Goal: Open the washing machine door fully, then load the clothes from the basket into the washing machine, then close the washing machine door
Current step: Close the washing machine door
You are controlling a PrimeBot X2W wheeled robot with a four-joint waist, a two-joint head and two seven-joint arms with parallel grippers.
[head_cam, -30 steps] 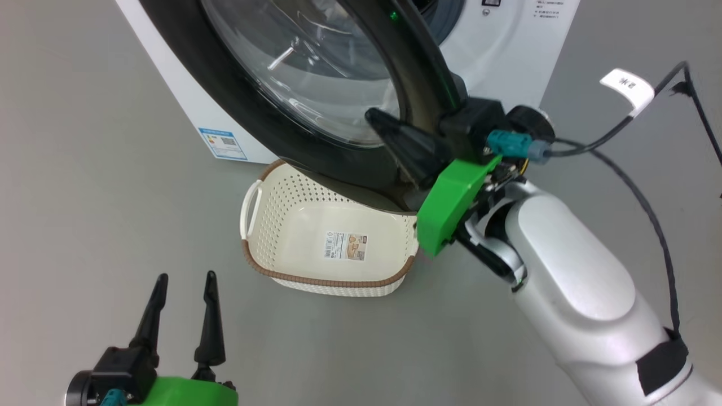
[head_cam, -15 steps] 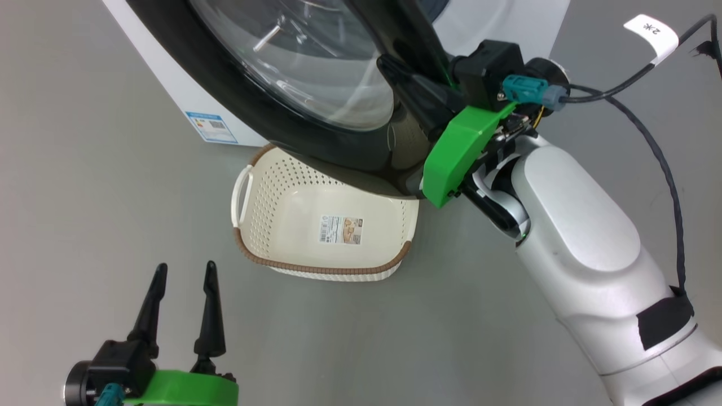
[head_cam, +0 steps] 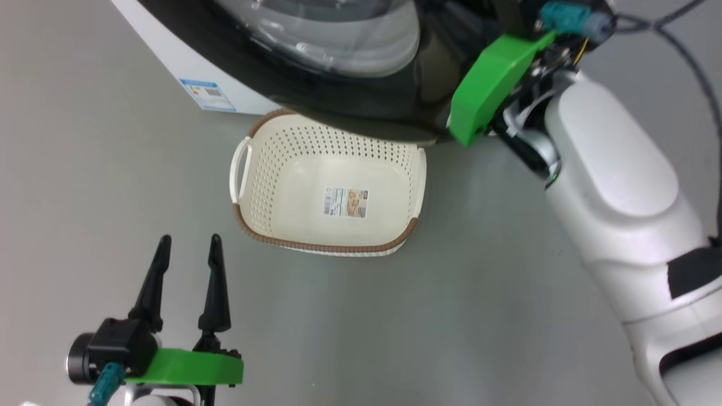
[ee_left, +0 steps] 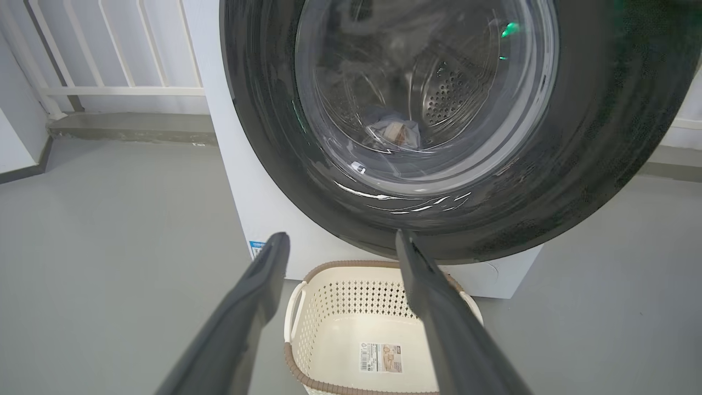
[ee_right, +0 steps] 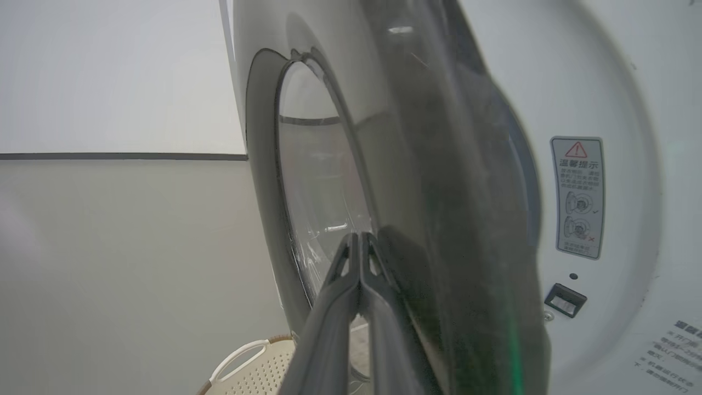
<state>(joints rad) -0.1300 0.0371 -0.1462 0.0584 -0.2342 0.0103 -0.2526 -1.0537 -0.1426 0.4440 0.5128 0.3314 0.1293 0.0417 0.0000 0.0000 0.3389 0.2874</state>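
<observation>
The washing machine door [head_cam: 338,93], a black ring around a glass bowl, stands ajar over the far rim of the basket [head_cam: 265,169]. The cream basket lies empty, with only a label on its floor. My right gripper [ee_right: 360,237] is shut with nothing in it, its tips against the door's glossy outer ring. Its green wrist [head_cam: 491,79] is at the door's right edge. Through the door glass [ee_left: 417,93] the clothes [ee_left: 392,131] lie in the steel drum. My left gripper [head_cam: 189,245] hovers open over the floor in front and to the left of the basket.
The washing machine's white body [ee_left: 263,208] stands behind the basket, with a blue sticker [head_cam: 206,95] low on its front. A warning label [ee_right: 578,197] and the latch slot [ee_right: 565,299] show on its front beside the door. White railings [ee_left: 109,88] stand at the back left. Grey floor lies all around.
My shut right gripper and arm have gone further up the head view with the door, which now covers less of the basket. The head camera has shifted too. My left gripper stays open.
</observation>
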